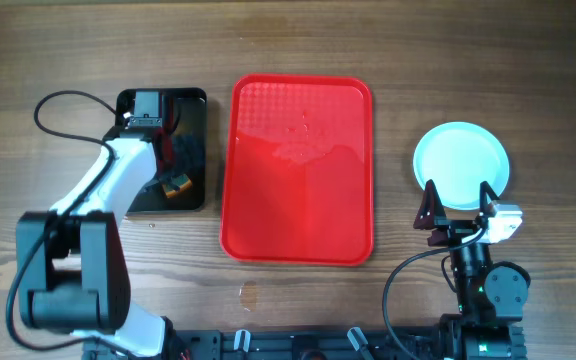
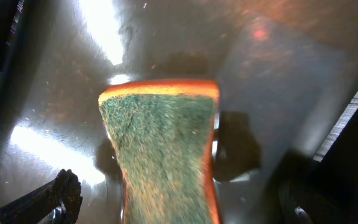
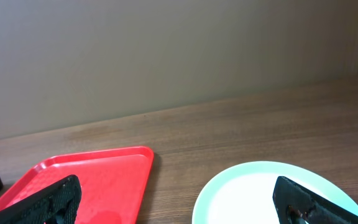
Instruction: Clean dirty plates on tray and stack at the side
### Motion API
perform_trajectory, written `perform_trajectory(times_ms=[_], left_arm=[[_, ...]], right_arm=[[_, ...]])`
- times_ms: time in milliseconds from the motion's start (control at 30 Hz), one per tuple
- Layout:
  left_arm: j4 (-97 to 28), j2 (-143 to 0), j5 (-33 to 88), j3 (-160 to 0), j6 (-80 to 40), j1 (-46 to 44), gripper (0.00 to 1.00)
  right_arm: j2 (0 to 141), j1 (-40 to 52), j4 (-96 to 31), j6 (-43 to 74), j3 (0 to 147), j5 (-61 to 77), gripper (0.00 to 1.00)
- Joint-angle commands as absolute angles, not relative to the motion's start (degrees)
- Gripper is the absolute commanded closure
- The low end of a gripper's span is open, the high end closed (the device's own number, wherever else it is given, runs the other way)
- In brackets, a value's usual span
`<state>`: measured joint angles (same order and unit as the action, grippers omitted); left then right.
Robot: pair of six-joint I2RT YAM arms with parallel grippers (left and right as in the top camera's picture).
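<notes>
plates [image 1: 461, 158]: near rim below right tool [image 1: 459, 187]; tray [image 1: 301, 240] to left.

A robot lab bench. Two cabled arms [image 1: 103, 175] are mounted at a brown wood-grain table [image 1: 468, 60], with a plain beige wall [image 3: 166, 50] behind it.
</notes>
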<state>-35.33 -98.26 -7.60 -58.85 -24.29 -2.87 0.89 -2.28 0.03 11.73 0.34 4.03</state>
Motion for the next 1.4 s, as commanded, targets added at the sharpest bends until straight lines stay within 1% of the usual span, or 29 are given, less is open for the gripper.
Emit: perform_trajectory(times_ms=[0,200,300,467,633,767,933,1033,1233,1367], left_arm=[[-35.38,-87.39,-8.73,-57.1,-24.14,-6.52,0.0],[-34.24,-71.35,-14.41,-52.36,-24.21,-9.26,0.0],[-28.8,-61.36,-14.41,-47.57,-24.18,-8.75,0.0],[-18.0,-45.39,-11.73,-37.19,-24.16,-5.58,0.0],[-8.45,-26.5,-7.35,-24.47,-22.59,-1.85,0.0],[-6.79,-14.09,-6.83,-16.91,-22.26,-0.62,0.0],[-6.11,-4.78,-6.87,-11.42,-22.26,-0.4,0.0],[-2.94,-0.03,-7.18,-7.62,-22.22,-0.4,0.0],[5.98,-0.16,-7.51,-0.21,-22.26,-0.36,0.0],[1.41,-0.19,-7.46,-0.34,-22.48,-0.51,0.0]], right_arm=[[0.64,-1.93,0.19,12.36,0.3,4.69,0.0],[0.64,-1.93,0.19,12.36,0.3,4.69,0.0],[0.64,-1.93,0.19,12.38,0.3,4.69,0.0],[0.64,-1.93,0.19,12.36,0.3,4.69,0.0],[0.64,-1.93,0.19,12.36,0.3,4.69,0.0],[0.64,-1.93,0.19,12.38,0.3,4.69,0.0],[0.64,-1.93,0.19,12.34,0.3,4.69,0.0],[0.64,-1.93,0.19,12.34,0.3,4.69,0.0],[0.64,-1.93,0.19,12.38,0.3,4.69,0.0],[0.64,-1.93,0.19,12.38,0.3,4.69,0.0]])
